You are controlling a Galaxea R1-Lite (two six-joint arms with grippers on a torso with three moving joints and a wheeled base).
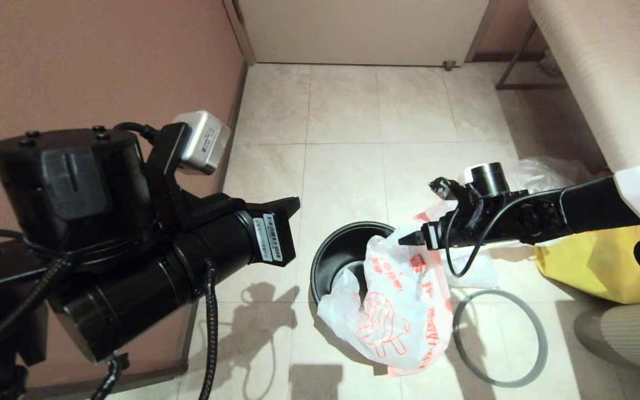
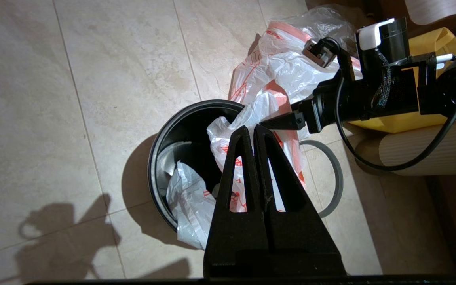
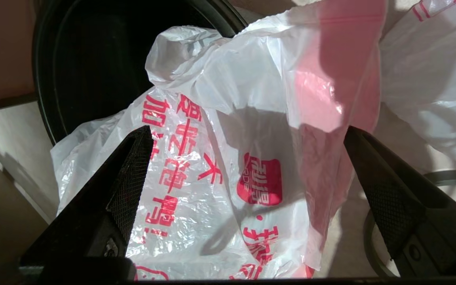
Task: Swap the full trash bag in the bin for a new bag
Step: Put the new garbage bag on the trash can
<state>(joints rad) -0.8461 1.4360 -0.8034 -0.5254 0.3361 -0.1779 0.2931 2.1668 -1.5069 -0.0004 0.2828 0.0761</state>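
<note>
The bin [image 1: 348, 244] stands on the tiled floor, its grey ring [image 1: 500, 336] lying off beside it, presumably so a bag can be fitted. The new bag [image 1: 392, 300] drapes over the bin's edge, partly inside, mostly outside. The right gripper [image 1: 409, 239] hovers at the bag's top, jaws spread wide and holding nothing. The left gripper [image 2: 253, 132] hangs to the left of the bin, clenched and empty. The full trash bag [image 2: 291, 67] lies behind on the floor.
</note>
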